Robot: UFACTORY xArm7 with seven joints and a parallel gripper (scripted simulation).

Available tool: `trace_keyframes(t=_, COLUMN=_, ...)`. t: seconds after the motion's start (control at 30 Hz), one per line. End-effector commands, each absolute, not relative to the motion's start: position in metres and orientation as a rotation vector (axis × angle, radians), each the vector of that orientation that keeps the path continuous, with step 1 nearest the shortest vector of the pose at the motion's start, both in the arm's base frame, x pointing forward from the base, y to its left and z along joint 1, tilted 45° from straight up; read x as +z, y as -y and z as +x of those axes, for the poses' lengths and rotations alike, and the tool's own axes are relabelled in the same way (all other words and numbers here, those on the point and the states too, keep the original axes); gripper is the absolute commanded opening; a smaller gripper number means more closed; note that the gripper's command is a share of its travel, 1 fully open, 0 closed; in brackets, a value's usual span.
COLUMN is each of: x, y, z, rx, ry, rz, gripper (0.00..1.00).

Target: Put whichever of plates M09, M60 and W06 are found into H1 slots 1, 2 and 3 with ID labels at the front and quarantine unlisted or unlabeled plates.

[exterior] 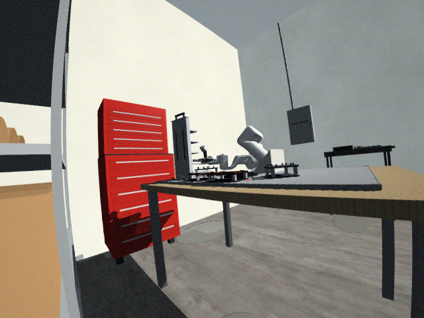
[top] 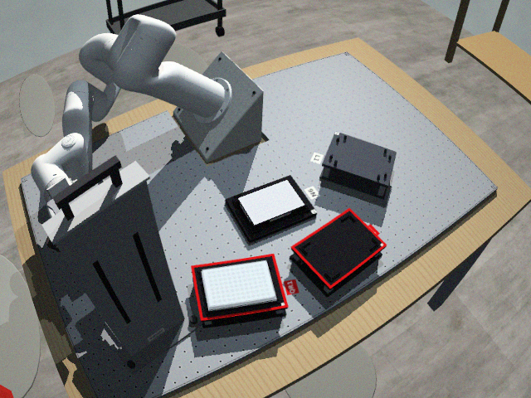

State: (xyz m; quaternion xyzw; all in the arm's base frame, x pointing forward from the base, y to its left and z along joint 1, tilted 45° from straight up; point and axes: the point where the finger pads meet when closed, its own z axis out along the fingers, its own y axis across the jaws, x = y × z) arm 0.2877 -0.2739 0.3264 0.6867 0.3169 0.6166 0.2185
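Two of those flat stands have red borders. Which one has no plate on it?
The red-bordered stand nearer the table's right edge: its top is bare black. The other red stand carries a white plate.

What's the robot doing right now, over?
Fingers open, holding nothing, beside the tall grey plate hotel. White well plate sits in a red-framed nest. Nothing visibly blocking.

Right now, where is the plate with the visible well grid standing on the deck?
In the top view, the gridded plate sits inside a red-framed nest near the front edge, between the tall plate hotel on its left and the other, plate-free red-framed nest on its right.
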Motion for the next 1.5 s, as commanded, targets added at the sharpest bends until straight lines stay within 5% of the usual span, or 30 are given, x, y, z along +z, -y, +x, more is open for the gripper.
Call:
trace_keyframes(t=0.0, x=0.327, y=0.273, z=0.288, rx=1.705, ry=-0.880, rz=1.899, gripper=1.00)
trace_keyframes(t=1.47, x=0.323, y=0.271, z=0.313, rx=1.706, ry=-0.880, rz=1.899, gripper=1.00)
